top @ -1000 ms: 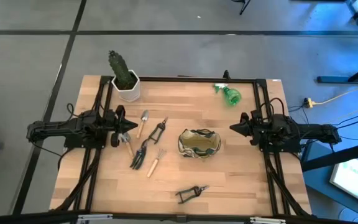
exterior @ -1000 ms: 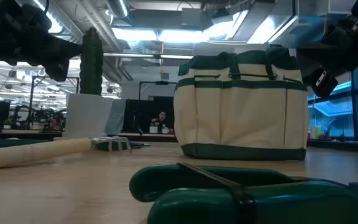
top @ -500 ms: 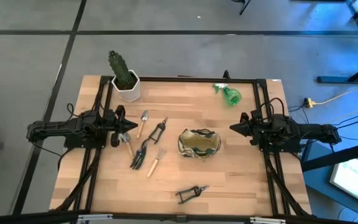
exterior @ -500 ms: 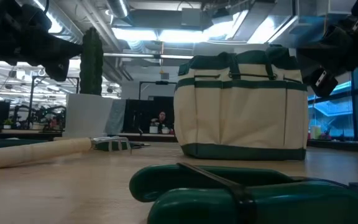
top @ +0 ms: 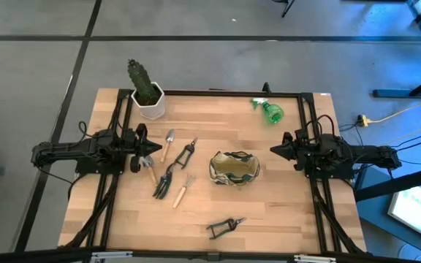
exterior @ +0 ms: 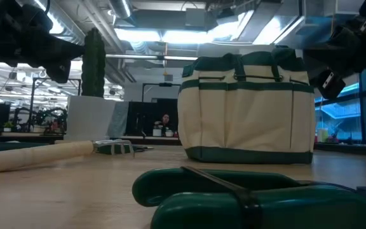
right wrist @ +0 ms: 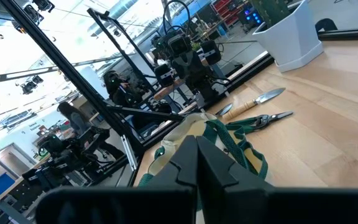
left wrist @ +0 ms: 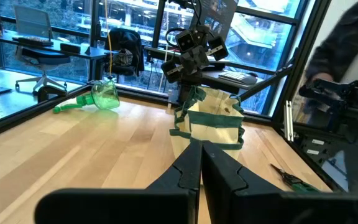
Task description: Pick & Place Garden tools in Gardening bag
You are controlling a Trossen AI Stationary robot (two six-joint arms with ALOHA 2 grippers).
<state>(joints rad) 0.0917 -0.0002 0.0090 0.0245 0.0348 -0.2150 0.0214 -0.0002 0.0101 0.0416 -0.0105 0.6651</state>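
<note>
My left gripper (top: 150, 146) and right gripper (top: 275, 150) wait pinched empty either side of the gardening bag (top: 234, 169); garden tools (top: 172, 172) lie beside it, unpicked.

— Where's the soft olive-and-tan fabric gardening bag (top: 234, 168)?

— Mid-table, mouth up. Left of the bag lie the wooden-handled silver trowel (top: 168, 143), two pairs of dark shears (top: 185, 152) and wooden-handled fork (top: 183, 189).

— The grippers?

— Left gripper (top: 150, 147) closed, well left of the bag beside the trowel; right gripper (top: 275, 150) closed, just right of it.

— Anything else?

— Green spray bottle (top: 268, 110) beyond the bag, black pruning shears (top: 224, 227) on its near side.
</note>
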